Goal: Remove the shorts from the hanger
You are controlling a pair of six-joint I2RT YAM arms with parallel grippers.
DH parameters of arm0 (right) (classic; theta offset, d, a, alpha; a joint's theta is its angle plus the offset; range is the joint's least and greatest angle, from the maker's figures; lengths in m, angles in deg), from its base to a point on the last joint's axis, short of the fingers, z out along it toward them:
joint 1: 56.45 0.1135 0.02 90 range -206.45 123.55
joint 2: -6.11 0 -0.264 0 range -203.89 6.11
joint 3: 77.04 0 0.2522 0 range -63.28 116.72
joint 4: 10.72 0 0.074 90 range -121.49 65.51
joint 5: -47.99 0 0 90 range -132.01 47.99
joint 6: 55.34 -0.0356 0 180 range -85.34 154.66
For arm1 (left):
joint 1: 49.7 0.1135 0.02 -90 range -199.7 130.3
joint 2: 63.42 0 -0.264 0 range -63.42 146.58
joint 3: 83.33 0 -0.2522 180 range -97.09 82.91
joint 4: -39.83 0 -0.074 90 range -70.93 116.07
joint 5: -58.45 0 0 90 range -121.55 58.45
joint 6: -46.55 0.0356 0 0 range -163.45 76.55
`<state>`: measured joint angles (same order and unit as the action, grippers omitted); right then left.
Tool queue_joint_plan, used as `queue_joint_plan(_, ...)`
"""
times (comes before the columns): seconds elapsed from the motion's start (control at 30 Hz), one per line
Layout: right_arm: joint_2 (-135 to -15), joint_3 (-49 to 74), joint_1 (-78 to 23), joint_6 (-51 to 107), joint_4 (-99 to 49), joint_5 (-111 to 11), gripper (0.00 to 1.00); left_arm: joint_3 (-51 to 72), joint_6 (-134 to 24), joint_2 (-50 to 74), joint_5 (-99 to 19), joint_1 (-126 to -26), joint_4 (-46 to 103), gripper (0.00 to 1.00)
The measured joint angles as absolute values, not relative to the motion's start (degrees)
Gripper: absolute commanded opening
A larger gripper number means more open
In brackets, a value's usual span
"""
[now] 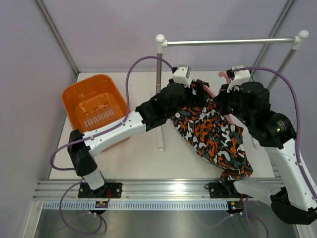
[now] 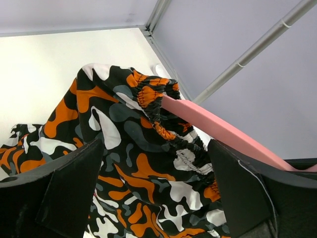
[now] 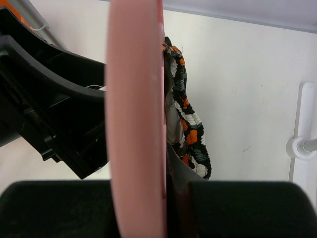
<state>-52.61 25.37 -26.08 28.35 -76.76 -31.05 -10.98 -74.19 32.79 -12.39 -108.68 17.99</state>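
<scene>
The camouflage shorts (image 1: 213,134) hang by their waistband from the pink hanger (image 1: 226,76), held above the table, and drape down toward the front right. My right gripper (image 1: 224,96) is shut on the hanger; in the right wrist view the hanger (image 3: 136,124) runs up between its fingers (image 3: 237,208), with the gathered waistband (image 3: 190,134) just behind. My left gripper (image 1: 200,91) is open. In the left wrist view its fingers (image 2: 64,193) stand wide apart on either side of the shorts (image 2: 148,173), below the waistband on the hanger arm (image 2: 223,131).
An orange basket (image 1: 94,106) stands at the back left of the table. A silver rail (image 1: 228,42) on a stand post (image 1: 159,99) spans the back, with its foot in the right wrist view (image 3: 302,144). Grey walls enclose the table.
</scene>
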Motion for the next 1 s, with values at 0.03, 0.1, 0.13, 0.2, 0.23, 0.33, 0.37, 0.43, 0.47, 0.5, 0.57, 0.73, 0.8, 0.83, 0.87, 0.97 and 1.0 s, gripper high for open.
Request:
queue_joint_plan(0.03, -52.61, 25.37, -26.08, 28.33, -76.71, -31.07, 0.00, -10.98, -74.21, 32.92, -12.26, -108.68, 17.95, 0.86)
queue_joint_plan(0.1, -52.59, 25.43, -26.03, 28.26, -76.69, -31.20, 0.00, -10.98, -74.41, 33.18, -12.15, -108.68, 17.97, 0.84)
queue_joint_plan(0.13, -52.57, 25.43, -25.97, 28.20, -76.71, -31.35, 0.00, -11.00, -74.50, 33.35, -12.15, -108.68, 17.97, 0.82)
queue_joint_plan(0.2, -52.57, 25.43, -25.95, 28.15, -76.71, -31.57, 0.00, -11.15, -74.69, 33.81, -12.15, -108.68, 17.95, 0.79)
queue_joint_plan(0.23, -52.57, 25.43, -25.90, 28.15, -76.71, -31.59, 0.00, -11.33, -74.72, 34.10, -12.15, -108.68, 17.97, 0.79)
queue_joint_plan(0.33, -52.57, 25.43, -25.77, 28.15, -76.71, -31.57, 0.00, -12.01, -74.85, 35.15, -12.15, -108.68, 17.78, 0.75)
queue_joint_plan(0.37, -52.59, 25.43, -25.73, 28.13, -76.71, -31.62, 0.00, -12.03, -74.89, 35.34, -12.13, -108.68, 17.78, 0.73)
queue_joint_plan(0.43, -52.59, 25.47, -25.62, 28.13, -76.87, -31.75, 0.00, -12.20, -74.93, 35.76, -11.97, -108.73, 17.54, 0.68)
queue_joint_plan(0.47, -52.59, 25.54, -25.55, 28.13, -76.97, -31.81, 0.00, -12.36, -74.91, 35.96, -11.71, -108.75, 17.51, 0.61)
queue_joint_plan(0.5, -52.61, 25.65, -25.47, 28.13, -77.11, -32.01, 0.00, -12.49, -74.98, 36.09, -11.47, -108.75, 17.49, 0.58)
queue_joint_plan(0.57, -52.63, 25.87, -25.34, 28.02, -77.48, -32.40, 0.00, -12.68, -74.85, 36.11, -11.10, -108.66, 17.29, 0.37)
queue_joint_plan(0.73, -52.63, 26.48, -25.14, 27.41, -77.76, -33.04, 0.00, -12.99, -74.63, 36.11, -10.33, -107.55, 17.08, 0.04)
queue_joint_plan(0.8, -52.61, 26.52, -25.07, 27.26, -77.76, -33.63, 0.00, -12.99, -74.39, 36.11, -10.25, -106.69, 16.92, 0.00)
queue_joint_plan(0.83, -52.61, 26.52, -25.05, 27.17, -77.76, -34.09, 0.00, -12.99, -74.23, 36.11, -10.23, -106.21, 16.79, 0.00)
queue_joint_plan(0.87, -52.61, 26.52, -25.01, 27.13, -77.78, -34.33, 0.00, -12.99, -74.10, 36.11, -10.12, -105.73, 16.73, 0.00)
queue_joint_plan(0.97, -52.50, 26.52, -24.92, 27.08, -77.96, -35.20, 0.00, -13.01, -73.29, 36.11, -9.15, -104.81, 16.49, 0.00)
queue_joint_plan(1.0, -52.42, 26.52, -24.92, 27.08, -77.96, -35.35, 0.00, -13.12, -73.03, 36.13, -8.74, -104.73, 16.27, 0.00)
